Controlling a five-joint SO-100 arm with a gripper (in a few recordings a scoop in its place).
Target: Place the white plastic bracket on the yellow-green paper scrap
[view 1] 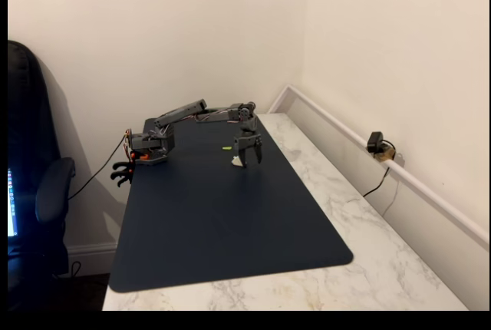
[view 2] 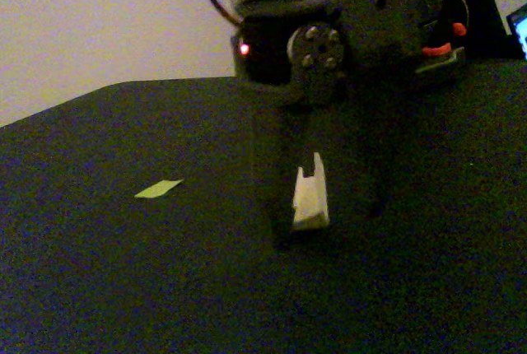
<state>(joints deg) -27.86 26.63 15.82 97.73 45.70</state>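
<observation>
White plastic bracket [view 2: 311, 199] beside fingers [view 2: 284, 181]; paper scrap [view 2: 158, 188] apart

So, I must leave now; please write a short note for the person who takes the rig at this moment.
Gripper: lowered to the dark mat, its fingers beside the white plastic bracket, not yet around it.
The bracket stands on the mat, apart from the yellow-green paper scrap, which lies flat to its left in both fixed views.
Done: approach to the bracket.
Left: grip, lift, carry to the scrap, release on it.
</observation>
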